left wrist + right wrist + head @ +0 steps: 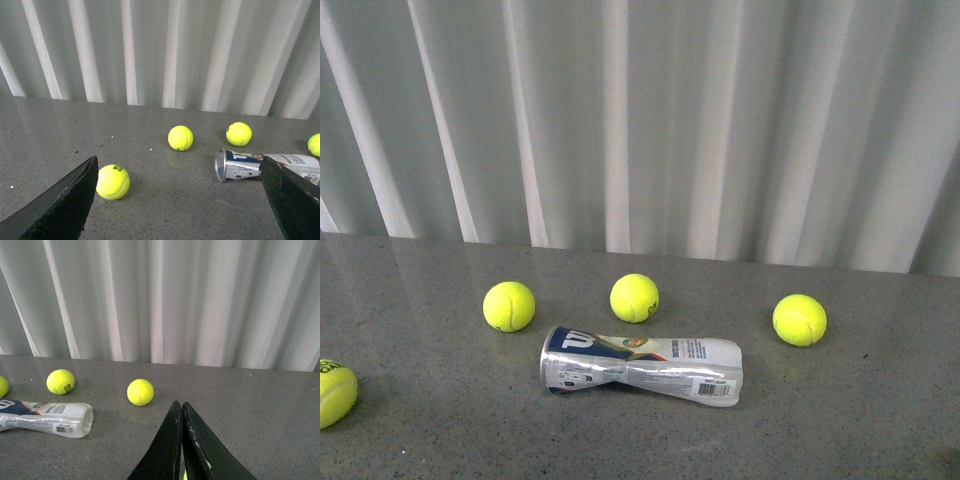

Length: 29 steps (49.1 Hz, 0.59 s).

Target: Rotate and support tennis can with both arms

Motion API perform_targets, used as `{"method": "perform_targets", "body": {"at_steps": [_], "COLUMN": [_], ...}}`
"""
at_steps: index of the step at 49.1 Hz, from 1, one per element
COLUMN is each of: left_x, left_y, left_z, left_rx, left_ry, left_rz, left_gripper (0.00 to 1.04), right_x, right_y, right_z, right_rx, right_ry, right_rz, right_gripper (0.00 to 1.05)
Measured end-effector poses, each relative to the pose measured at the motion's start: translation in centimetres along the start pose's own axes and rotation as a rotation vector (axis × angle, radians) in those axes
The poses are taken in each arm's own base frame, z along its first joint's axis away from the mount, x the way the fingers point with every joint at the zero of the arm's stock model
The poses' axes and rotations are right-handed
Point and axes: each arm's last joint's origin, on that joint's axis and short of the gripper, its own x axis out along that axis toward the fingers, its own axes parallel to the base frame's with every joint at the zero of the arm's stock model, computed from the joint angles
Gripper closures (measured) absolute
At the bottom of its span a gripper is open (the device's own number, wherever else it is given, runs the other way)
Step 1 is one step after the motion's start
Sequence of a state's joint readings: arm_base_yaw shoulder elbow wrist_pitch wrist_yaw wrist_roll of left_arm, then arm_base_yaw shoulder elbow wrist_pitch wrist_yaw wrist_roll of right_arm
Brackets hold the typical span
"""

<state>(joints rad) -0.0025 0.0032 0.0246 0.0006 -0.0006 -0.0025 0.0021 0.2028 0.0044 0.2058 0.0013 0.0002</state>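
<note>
The tennis can (640, 365) lies on its side on the grey table, crumpled in the middle, silver rim and "W" logo to the left, barcode to the right. It also shows in the left wrist view (260, 166) and the right wrist view (47, 416). Neither arm shows in the front view. My left gripper (180, 167) is open and empty; its right finger (292, 197) covers part of the can in that view. My right gripper (180, 405) is shut and empty, away from the can.
Three yellow tennis balls (509, 306) (635, 298) (799, 320) lie behind the can, and another (332, 393) at the left edge. A white pleated curtain (640, 120) closes the back of the table.
</note>
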Motion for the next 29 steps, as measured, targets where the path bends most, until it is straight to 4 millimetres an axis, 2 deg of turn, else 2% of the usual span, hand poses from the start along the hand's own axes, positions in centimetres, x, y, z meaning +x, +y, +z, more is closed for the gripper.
{"method": "perform_targets", "body": {"at_steps": [14,25,29], "left_x": [0.0,0.0,0.0], "left_y": [0.0,0.0,0.0], "left_z": [0.0,0.0,0.0], "left_rx": [0.0,0.0,0.0], "left_ry": [0.0,-0.001,-0.001], "left_rz": [0.0,0.0,0.0], "left_gripper": [0.07,0.07,0.07], "right_x": [-1.1,-1.2,-1.2], "right_y": [0.0,0.0,0.0], "right_z": [-0.4,-0.3,-0.3], "right_rx": [0.0,0.0,-0.001], "right_ry": [0.017,0.006,0.005], "right_rz": [0.002,0.002,0.002], "right_gripper": [1.01,1.01,0.94]}}
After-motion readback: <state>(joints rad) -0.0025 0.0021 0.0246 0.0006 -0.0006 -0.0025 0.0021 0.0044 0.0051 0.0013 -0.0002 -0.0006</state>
